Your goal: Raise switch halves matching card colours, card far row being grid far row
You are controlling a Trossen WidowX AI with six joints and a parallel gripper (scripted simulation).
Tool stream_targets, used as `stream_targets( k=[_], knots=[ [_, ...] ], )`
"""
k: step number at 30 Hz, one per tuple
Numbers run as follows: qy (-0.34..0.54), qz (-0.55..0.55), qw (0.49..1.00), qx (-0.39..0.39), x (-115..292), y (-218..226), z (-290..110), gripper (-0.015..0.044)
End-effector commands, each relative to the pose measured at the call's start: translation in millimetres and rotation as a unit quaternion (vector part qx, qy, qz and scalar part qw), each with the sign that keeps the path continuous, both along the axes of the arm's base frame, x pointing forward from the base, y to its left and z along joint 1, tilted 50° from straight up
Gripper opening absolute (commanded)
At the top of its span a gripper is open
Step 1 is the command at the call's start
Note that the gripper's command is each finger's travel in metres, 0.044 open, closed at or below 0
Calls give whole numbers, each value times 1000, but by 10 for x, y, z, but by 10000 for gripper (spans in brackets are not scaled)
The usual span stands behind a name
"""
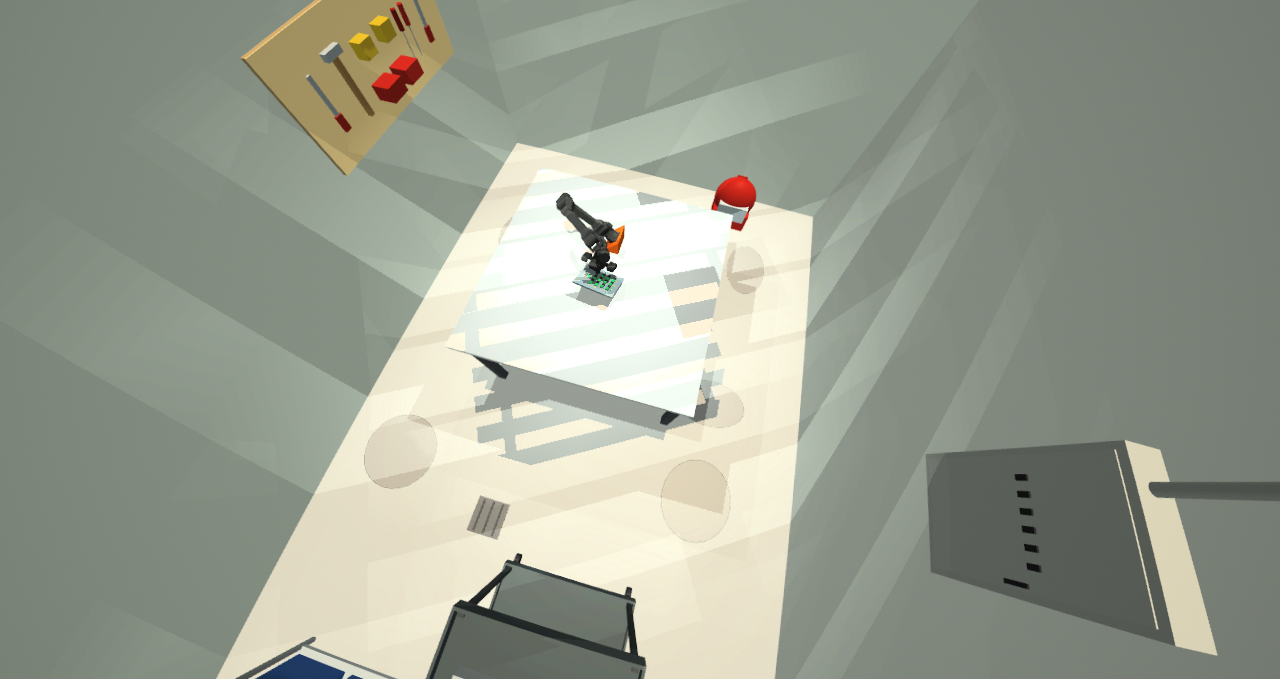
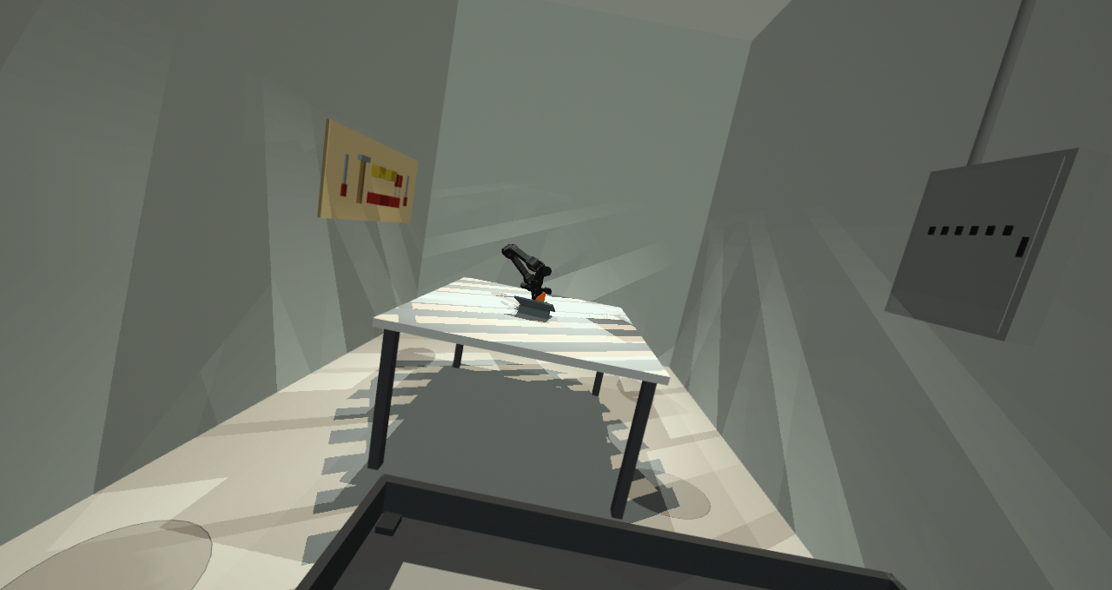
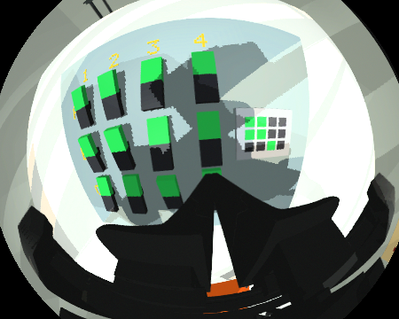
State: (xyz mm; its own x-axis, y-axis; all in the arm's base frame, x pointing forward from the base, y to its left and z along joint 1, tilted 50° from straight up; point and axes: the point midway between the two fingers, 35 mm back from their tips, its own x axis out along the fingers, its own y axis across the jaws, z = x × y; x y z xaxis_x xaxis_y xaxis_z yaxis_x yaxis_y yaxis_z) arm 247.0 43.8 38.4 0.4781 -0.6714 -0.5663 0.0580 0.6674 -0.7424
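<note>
The switch panel (image 1: 592, 289) (image 2: 533, 308) lies on the table under the arm. In the wrist view its grey plate (image 3: 182, 124) carries three rows of green-and-dark rocker switches, with columns numbered 1 to 4 along the far row. The small card (image 3: 263, 134) lies just right of the grid, with green and dark grey squares. My gripper (image 3: 212, 179) (image 1: 597, 268) (image 2: 538, 297) is shut and empty. Its tips sit low over the near-row switch in column 4, which they mostly hide. The column 4 middle switch (image 3: 210, 138) and far switch (image 3: 206, 77) show just beyond the tips.
The white table (image 1: 617, 361) (image 2: 466, 318) stands mid-room. A red object (image 1: 734, 199) sits on the floor past its far right corner. A tool pegboard (image 1: 358, 57) hangs on the wall, a grey wall cabinet (image 1: 1065, 532) is at right, and a dark cart (image 1: 537, 626) is in front.
</note>
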Motion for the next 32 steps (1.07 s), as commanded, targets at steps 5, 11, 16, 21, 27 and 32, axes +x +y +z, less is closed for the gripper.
stream_targets(
  k=[5, 11, 16, 21, 27, 32],
  knots=[
    [-1, 8, 1000, 0, -237, 312, 222, 0],
    [-4, 11, 1000, -4, -351, 421, 344, 0],
    [-5, 11, 1000, -3, -218, 657, 259, 0],
    [-5, 11, 1000, -3, -96, 889, 141, 0],
    [-5, 11, 1000, -3, -96, 889, 141, 0],
    [-5, 11, 1000, -3, -96, 889, 141, 0]
  ],
)
